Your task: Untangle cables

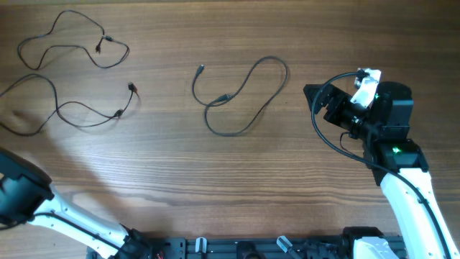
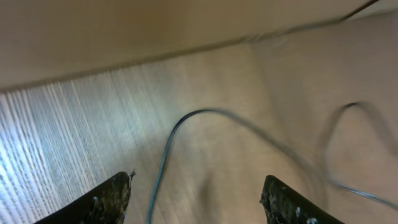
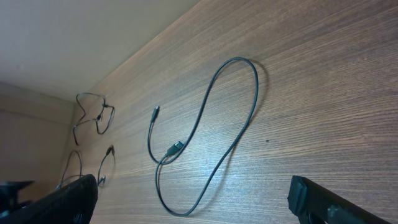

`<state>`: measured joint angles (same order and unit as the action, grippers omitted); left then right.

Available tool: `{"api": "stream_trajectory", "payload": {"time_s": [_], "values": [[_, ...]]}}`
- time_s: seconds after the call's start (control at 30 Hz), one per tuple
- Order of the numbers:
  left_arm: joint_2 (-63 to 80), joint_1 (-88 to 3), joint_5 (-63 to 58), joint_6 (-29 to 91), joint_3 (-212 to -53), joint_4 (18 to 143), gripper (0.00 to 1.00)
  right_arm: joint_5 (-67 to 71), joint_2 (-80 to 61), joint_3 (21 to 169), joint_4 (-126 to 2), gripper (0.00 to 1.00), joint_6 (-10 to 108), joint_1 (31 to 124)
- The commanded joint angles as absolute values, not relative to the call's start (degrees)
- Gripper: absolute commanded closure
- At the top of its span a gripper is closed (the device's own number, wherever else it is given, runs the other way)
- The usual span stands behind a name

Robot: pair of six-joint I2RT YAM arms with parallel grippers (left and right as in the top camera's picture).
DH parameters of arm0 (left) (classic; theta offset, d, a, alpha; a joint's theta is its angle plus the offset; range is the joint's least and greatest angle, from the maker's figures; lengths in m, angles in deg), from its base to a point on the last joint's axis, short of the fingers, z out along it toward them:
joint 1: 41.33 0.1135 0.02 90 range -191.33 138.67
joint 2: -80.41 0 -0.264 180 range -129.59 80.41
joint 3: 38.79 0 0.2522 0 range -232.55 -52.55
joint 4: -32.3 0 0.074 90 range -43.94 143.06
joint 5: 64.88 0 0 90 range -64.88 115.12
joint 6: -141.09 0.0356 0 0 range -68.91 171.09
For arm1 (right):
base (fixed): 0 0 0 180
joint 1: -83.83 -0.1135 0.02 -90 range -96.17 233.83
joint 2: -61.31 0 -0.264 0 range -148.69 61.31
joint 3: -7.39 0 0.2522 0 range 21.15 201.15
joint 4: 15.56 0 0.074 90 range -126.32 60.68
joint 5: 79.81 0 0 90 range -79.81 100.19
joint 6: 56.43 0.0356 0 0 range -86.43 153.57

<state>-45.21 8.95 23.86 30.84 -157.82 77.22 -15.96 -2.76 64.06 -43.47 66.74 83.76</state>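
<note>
Three thin black cables lie apart on the wooden table. One loops at the far left (image 1: 75, 34), one lies below it (image 1: 68, 108), and one forms a large loop at the centre (image 1: 248, 90). My right gripper (image 1: 323, 101) is open and empty, to the right of the centre cable, which fills the right wrist view (image 3: 249, 112) ahead of the open fingers (image 3: 194, 186). My left gripper (image 2: 199, 186) is open, low over the table, with a cable (image 2: 171, 140) lying below its fingers, not gripped. That gripper is outside the overhead view.
The left arm (image 1: 29, 198) lies along the bottom left corner. The right arm (image 1: 402, 180) takes up the lower right. The table's far edge (image 2: 186, 53) meets a plain wall. A dark rail (image 1: 244, 248) runs along the near edge.
</note>
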Motion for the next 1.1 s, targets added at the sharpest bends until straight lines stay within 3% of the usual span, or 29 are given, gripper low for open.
{"api": "stream_trajectory", "payload": {"time_s": [0.0, 0.13, 0.2, 0.43, 0.7, 0.9, 0.97, 1.07], "values": [[-36.9, 8.7, 9.2, 29.9, -158.8, 75.4, 0.32, -17.3, -3.0, 65.3, -43.1, 0.01, 66.5, 83.5], [-35.2, 5.2, -3.7, 23.6, -158.8, 74.8, 0.36, -17.3, -3.0, 65.3, -43.0, 0.0, 66.0, 83.5], [-35.2, 1.7, -4.4, 23.8, -158.8, 79.0, 0.36, -17.3, -3.0, 65.3, -42.8, 0.0, 66.1, 83.5], [-35.2, -11.4, 13.4, 23.8, -158.7, 95.7, 0.34, -17.3, -3.0, 65.3, -43.0, 0.0, 66.1, 83.5], [-37.1, -21.0, 15.8, 23.6, -158.2, 111.3, 0.33, -16.9, -3.0, 65.3, -42.2, 0.01, 65.1, 83.5], [-37.1, -28.3, 16.6, 32.1, -153.3, 112.3, 0.29, -16.9, -3.0, 65.3, -41.2, 0.0, 65.4, 83.5], [-37.1, -30.7, 21.2, 32.7, -151.4, 110.9, 0.23, -16.9, -3.0, 65.3, -40.5, 0.0, 66.7, 83.5], [-37.1, -33.6, 32.5, 32.7, -148.1, 108.5, 0.22, -16.9, -3.0, 65.3, -40.0, 0.0, 68.8, 83.4]]}}
